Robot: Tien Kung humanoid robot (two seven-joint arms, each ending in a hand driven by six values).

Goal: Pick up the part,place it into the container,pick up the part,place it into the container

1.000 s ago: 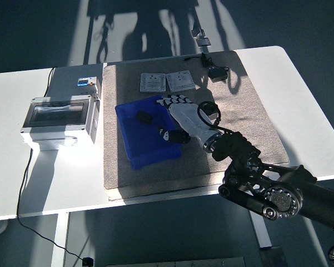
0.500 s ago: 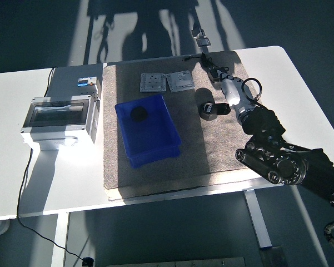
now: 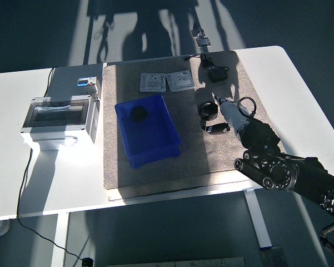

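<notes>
Whereas half a second earlier the right hand hung nearer the mat's far edge, it had dropped onto a dark part, fingers' state indeterminable; one part lay in the bin.

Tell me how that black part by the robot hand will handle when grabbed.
The part looks small, dark and chunky, so probably rigid and light. It sits on the mat, which should stop sliding. Its rounded outline may let it roll or twist. The right robot hand is at it.

One high head cam, facing fwd/down over the white table.
</notes>
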